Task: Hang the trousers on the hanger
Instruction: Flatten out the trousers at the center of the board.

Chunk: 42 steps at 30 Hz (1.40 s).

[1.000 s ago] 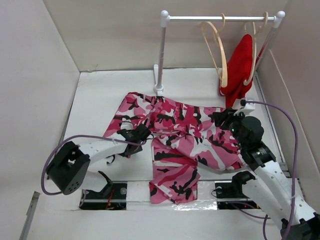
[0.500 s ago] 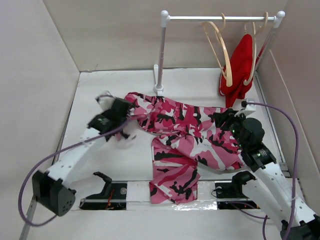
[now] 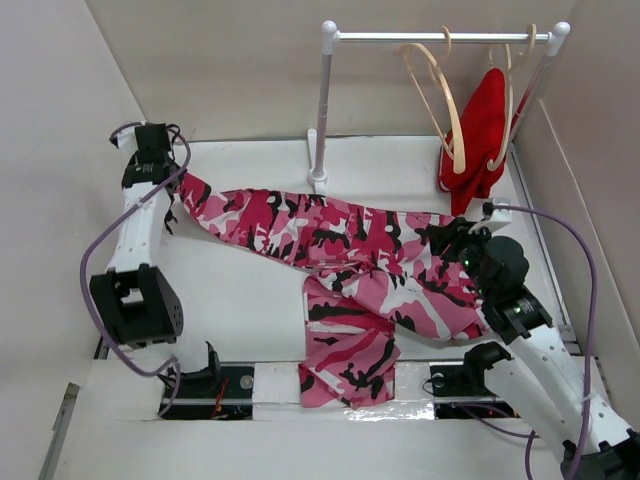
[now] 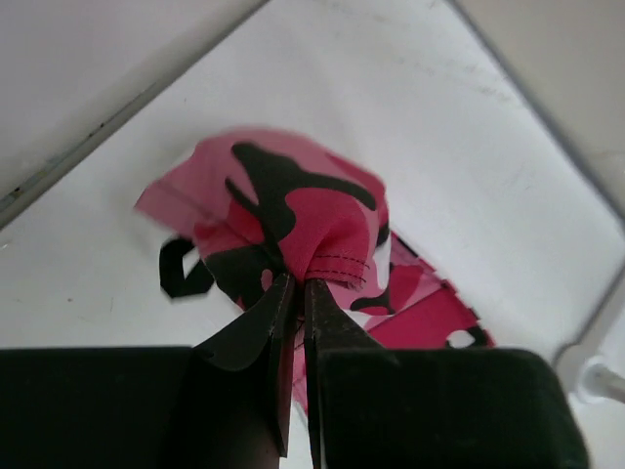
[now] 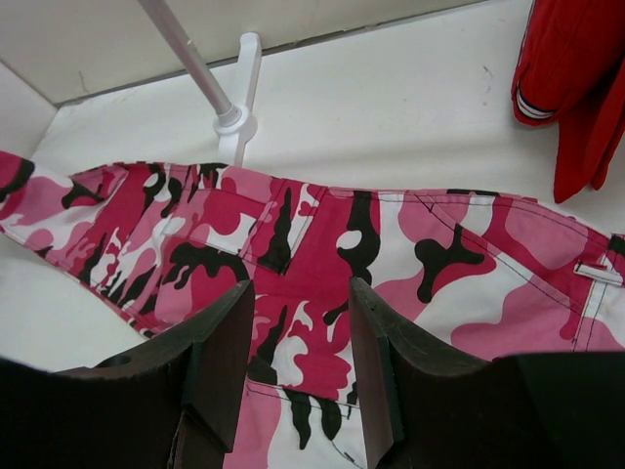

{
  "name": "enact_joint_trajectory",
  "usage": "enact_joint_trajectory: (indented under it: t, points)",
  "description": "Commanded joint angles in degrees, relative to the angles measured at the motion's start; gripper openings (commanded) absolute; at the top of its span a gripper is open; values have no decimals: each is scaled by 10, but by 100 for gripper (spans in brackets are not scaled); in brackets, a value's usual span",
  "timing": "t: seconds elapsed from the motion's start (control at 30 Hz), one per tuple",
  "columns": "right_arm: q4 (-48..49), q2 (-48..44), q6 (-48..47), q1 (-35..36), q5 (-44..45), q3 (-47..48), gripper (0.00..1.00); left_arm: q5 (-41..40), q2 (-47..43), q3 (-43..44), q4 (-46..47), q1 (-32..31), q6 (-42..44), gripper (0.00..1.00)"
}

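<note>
One hem of the trousers (image 3: 340, 235) sits pinched in my left hand (image 4: 296, 285), right hand (image 5: 300, 290) agape nearer the hanger (image 3: 449, 115): spreading step, I judge; folding likely next.

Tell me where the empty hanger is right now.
In the top view, right of centre, the bare hanger hangs from the rail, just left of the red garment and above the table's back edge.

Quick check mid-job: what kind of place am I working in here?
Most likely a lab test booth, not a home: plain white walls box in the table, and a small clothes rail holds a bare hanger and a red garment.
</note>
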Motion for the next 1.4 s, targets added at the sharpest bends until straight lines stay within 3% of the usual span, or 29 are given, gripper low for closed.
enact_joint_trajectory:
  t: [0.0,0.17,0.3,0.5,0.57,0.63,0.67,0.7,0.77,0.87,0.9,0.93,1.07,1.13,1.17,1.2,1.27,1.3,1.37]
  points:
    - [38,-7,-5,5,-6,-10,49,-8,21,21,21,4,23,0]
    - [41,-4,-6,5,-7,-8,49,-48,28,14,43,37,48,0]
    - [42,-5,-8,5,-16,-8,49,10,-11,-53,98,76,53,0]
    - [41,-5,-8,5,-18,-8,49,67,-65,-75,143,77,61,0]
    - [38,-7,-9,5,-16,-7,49,49,-82,-97,151,77,69,0]
    - [35,-13,-8,5,-12,-7,49,-19,-91,-138,140,77,60,0]
    - [35,-14,-8,5,-12,-7,49,-43,-91,-153,133,77,49,6]
    - [31,-16,-9,5,-12,-7,49,-78,-89,-173,123,85,28,17]
    - [28,-23,-8,5,-12,-7,49,-100,-71,-180,67,108,-11,25]
    - [28,-28,-4,5,-5,-9,49,-52,-65,-215,63,179,-45,27]
    - [29,-29,-3,5,-4,-11,49,-18,-72,-240,71,191,-44,39]
    - [29,-28,-3,5,-4,-11,49,-7,-92,-250,96,191,-35,43]
    - [29,-16,-10,5,-16,-6,48,1,-130,-249,113,108,-18,52]
    - [30,-10,-12,5,-25,-5,36,-26,-134,-229,99,53,-16,52]
    - [31,-7,-15,5,-31,-5,27,-38,-135,-223,93,-14,-14,52]
    - [31,-5,-17,5,-37,-3,10,-63,-136,-214,88,-51,-16,51]
    - [31,1,-24,5,-51,0,4,-80,-139,-210,76,-127,-35,49]
    - [32,5,-26,10,-53,1,0,-83,-142,-216,71,-204,-45,46]
    - [33,9,-28,10,-56,1,0,-79,-144,-233,73,-283,-58,43]
